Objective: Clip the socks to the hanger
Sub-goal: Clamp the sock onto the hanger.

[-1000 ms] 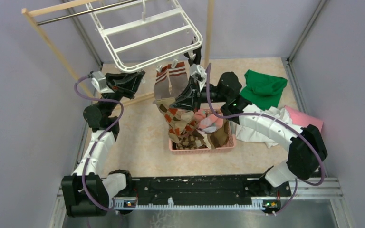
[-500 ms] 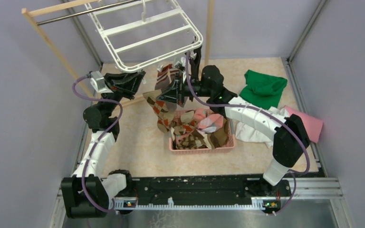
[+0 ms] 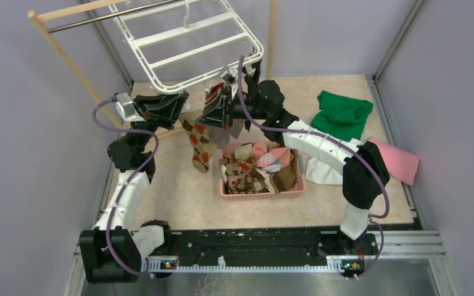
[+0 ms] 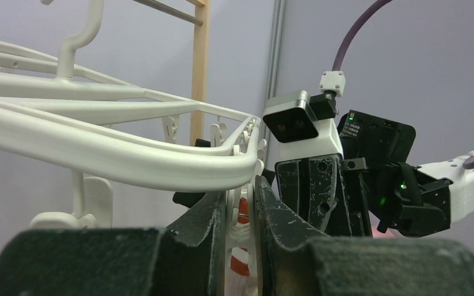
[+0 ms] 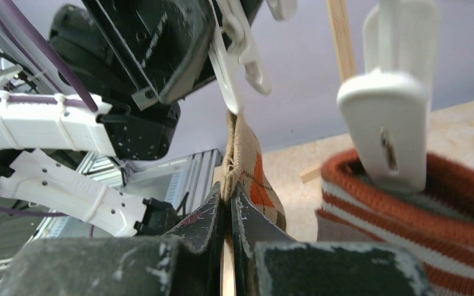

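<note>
Looking from the left: wooden rack (image 3: 68,58) stands at the far-left corner, and the white hanger (image 4: 129,161) hangs tilted from its bar above the far worktop (image 3: 179,185).

Left claw (image 4: 242,197) is raised just under the hanger's near rim. Its fingers are pressed in on a white clip (image 5: 237,61) dangling from that rim, with only the clip between them.

Brown argyle sock (image 3: 199,143) hangs in the air below the hanger, left of the basket. Its top edge sits right at the mouth of that clip. We cannot tell whether the clip has bitten onto it.

Right claw (image 5: 227,197) is pinched tight on the argyle sock just below the top edge, reaching in from the right.

Just right of it, a striped-cuff sock (image 5: 407,209) hangs clipped by a second clip (image 5: 382,129).

Pink basket (image 3: 262,194) sits mid-worktop with more socks (image 3: 247,169) heaped inside.

Far right: green cloth (image 3: 342,114), white cloth (image 3: 321,171) and pink cloth (image 3: 404,161) lie on the worktop.
</note>
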Tool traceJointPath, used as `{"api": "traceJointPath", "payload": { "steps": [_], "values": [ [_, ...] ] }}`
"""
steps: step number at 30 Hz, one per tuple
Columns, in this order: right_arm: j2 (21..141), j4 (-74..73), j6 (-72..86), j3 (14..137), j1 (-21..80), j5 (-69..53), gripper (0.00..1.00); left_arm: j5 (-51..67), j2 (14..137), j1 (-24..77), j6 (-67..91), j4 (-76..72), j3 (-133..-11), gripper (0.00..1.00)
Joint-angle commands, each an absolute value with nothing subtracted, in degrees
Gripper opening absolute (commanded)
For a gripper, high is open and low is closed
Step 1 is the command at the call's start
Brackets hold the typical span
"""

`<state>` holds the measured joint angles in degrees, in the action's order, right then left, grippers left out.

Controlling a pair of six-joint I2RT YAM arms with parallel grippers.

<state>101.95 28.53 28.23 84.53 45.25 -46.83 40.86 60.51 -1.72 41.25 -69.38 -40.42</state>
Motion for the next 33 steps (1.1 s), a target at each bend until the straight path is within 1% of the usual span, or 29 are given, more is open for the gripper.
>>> {"api": "traceJointPath", "payload": {
  "steps": [1, 7, 25, 33],
  "values": [
    [103.28, 33.53, 31.56, 89.37, 45.77, -47.06, 0.0, 40.78, 60.44, -1.48, 42.55, -73.49, -41.4, 0.08],
    [104.6, 33.66, 33.87, 91.02, 45.79, -45.95, 0.0, 40.87, 60.44, -1.44, 42.92, -73.85, -41.47, 0.08],
    [103.9, 34.22, 33.34, 92.11, 45.27, -45.09, 0.0, 41.18, 60.12, -1.45, 43.18, -74.16, -41.07, 0.07],
    [102.3, 38.18, 35.11, 90.03, 44.81, -45.35, 0.0, 41.22, 60.3, -1.49, 43.01, -74.05, -40.96, 0.07]
  ]
}}
